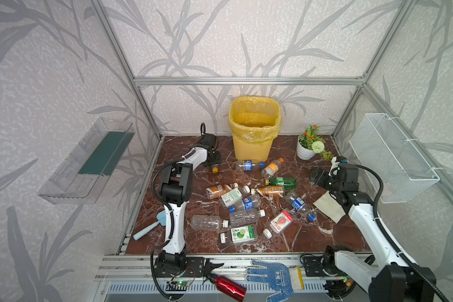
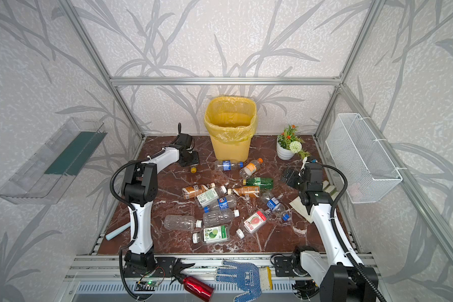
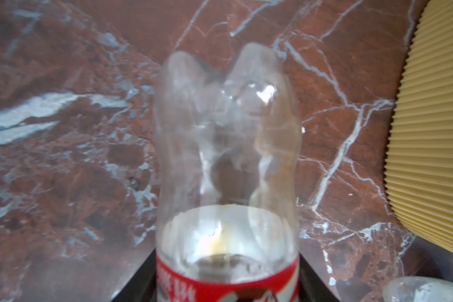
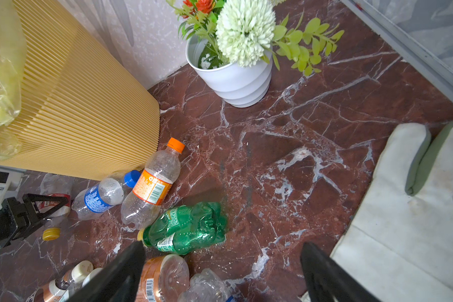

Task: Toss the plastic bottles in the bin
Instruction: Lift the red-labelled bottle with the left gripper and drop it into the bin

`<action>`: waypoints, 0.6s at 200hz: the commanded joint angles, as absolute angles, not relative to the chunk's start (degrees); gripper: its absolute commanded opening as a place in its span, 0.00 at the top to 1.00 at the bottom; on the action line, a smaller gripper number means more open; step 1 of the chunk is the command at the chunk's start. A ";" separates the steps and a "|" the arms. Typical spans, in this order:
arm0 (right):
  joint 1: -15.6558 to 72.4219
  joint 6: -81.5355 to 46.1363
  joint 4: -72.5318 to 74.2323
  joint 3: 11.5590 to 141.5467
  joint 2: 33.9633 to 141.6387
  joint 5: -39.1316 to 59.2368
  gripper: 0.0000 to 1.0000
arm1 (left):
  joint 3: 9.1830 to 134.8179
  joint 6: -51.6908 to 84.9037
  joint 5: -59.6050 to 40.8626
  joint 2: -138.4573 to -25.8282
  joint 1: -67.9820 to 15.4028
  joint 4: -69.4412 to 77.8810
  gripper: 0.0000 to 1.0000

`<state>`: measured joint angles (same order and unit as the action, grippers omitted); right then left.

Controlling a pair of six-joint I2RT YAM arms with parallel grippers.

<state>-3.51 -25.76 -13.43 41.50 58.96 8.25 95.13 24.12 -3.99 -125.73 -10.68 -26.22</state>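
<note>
A tall yellow lattice bin (image 1: 254, 146) lined with a yellow bag stood at the far edge of the red-brown marble worktop (image 1: 311, 235). Across its middle lay scattered small plastic bottles (image 1: 246, 217). Near the far left corner the left gripper (image 1: 214, 163) sat over a yellow-capped bottle (image 1: 215, 170); the right gripper (image 1: 315, 176) hung near the right edge.

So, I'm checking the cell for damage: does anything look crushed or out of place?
The green bottle is crumpled, its body dented. A red metal bottle and a blue dotted glove lie off the tabletop, on the front rail.
</note>
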 commanded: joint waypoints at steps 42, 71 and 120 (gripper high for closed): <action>-4.00 -24.99 -12.07 42.10 60.56 8.83 0.06 | 93.05 23.19 -4.80 -103.45 -6.61 -17.34 0.58; -4.31 -25.33 -11.66 41.24 59.97 8.00 0.06 | 92.87 19.87 -3.08 -90.73 -5.96 -5.21 0.55; -4.40 -28.70 -7.98 39.12 59.59 9.58 0.07 | 103.25 21.14 -8.23 -96.36 -10.79 -3.96 0.54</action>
